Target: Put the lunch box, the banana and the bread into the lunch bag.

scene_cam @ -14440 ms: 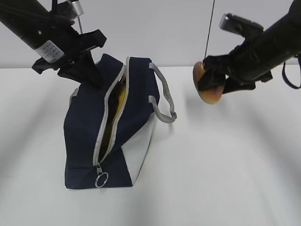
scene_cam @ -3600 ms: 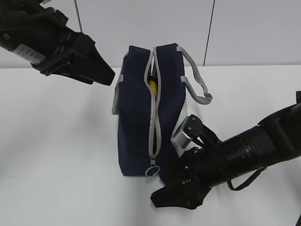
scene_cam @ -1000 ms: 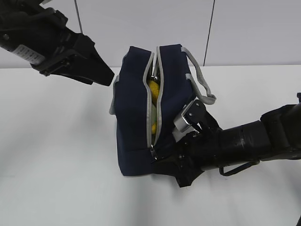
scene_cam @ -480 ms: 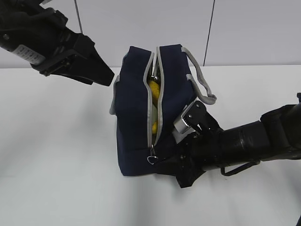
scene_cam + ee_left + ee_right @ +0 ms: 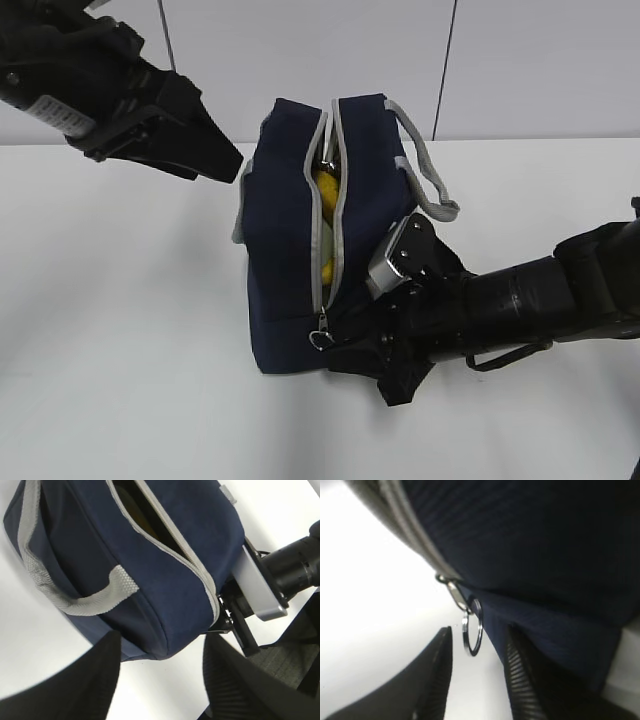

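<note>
Right pincer [image 5: 475, 680]: fingers parted, metal ring pull [image 5: 472, 626] hanging loose between them, not gripped; only the right wrist view shows this. Left pincer [image 5: 160, 680]: released, hovering above the lunch bag [image 5: 290, 250] on the tabletop [image 5: 120, 380]. Exterior view clearly shows the yellow banana [image 5: 325, 190] inside the gaping zipper [image 5: 336, 230].

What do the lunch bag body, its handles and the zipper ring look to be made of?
Lunch bag: navy woven fabric, matte, with fine weave lines close up. Handles: grey webbing, with a coarse ribbed texture. Ring pull: probably metal, thin, shiny and reflective, hanging between the right gripper fingers.
</note>
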Tool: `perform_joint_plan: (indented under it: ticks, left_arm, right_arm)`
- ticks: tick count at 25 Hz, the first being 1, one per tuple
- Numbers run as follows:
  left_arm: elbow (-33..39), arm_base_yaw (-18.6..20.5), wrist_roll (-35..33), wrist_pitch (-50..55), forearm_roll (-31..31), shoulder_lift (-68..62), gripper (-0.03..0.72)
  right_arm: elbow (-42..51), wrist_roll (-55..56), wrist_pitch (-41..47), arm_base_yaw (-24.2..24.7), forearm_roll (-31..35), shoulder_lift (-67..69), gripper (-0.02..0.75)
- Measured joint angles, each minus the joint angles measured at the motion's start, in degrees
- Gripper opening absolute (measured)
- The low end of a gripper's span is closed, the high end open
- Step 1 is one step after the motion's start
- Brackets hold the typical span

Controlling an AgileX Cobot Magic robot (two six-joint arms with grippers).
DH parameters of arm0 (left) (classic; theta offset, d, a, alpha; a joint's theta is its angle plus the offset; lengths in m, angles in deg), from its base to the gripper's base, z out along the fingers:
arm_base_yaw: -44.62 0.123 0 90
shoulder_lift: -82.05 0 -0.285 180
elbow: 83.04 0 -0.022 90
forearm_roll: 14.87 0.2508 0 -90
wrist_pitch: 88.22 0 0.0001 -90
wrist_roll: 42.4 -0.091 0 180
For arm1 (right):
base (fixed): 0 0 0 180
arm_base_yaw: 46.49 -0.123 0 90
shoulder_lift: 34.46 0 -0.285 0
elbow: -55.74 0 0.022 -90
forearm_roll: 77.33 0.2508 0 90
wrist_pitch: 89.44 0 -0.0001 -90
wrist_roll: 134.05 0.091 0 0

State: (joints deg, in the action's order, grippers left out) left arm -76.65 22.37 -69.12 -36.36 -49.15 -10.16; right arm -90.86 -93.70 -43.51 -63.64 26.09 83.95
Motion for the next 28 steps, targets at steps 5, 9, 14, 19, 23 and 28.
perform_joint_plan:
  ticks: [5, 9, 14, 19, 23, 28]
  left_arm:
    - [0.0, 0.0, 0.0, 0.0, 0.0, 0.0, 0.38]
    - [0.0, 0.0, 0.0, 0.0, 0.0, 0.0, 0.38]
    - [0.0, 0.0, 0.0, 0.01, 0.0, 0.0, 0.38]
    - [0.0, 0.0, 0.0, 0.06, 0.0, 0.0, 0.38]
    - [0.0, 0.0, 0.0, 0.24, 0.0, 0.0, 0.38]
    - [0.0, 0.0, 0.0, 0.4, 0.0, 0.0, 0.38]
  right_arm:
    - [0.0, -0.99, 1.72, 0.0, 0.0, 0.0, 0.269]
    - [0.0, -1.12, 2.08, 0.0, -0.2, 0.12, 0.269]
    - [0.0, -1.17, 4.21, -0.04, -0.32, 2.23, 0.269]
    - [0.0, -1.49, 4.72, -1.14, -0.11, 2.92, 0.243]
    - [-0.13, -1.57, 4.72, -1.35, 0.0, 2.92, 0.192]
    - [-0.46, -1.71, 4.34, -1.35, 0.0, 2.92, 0.047]
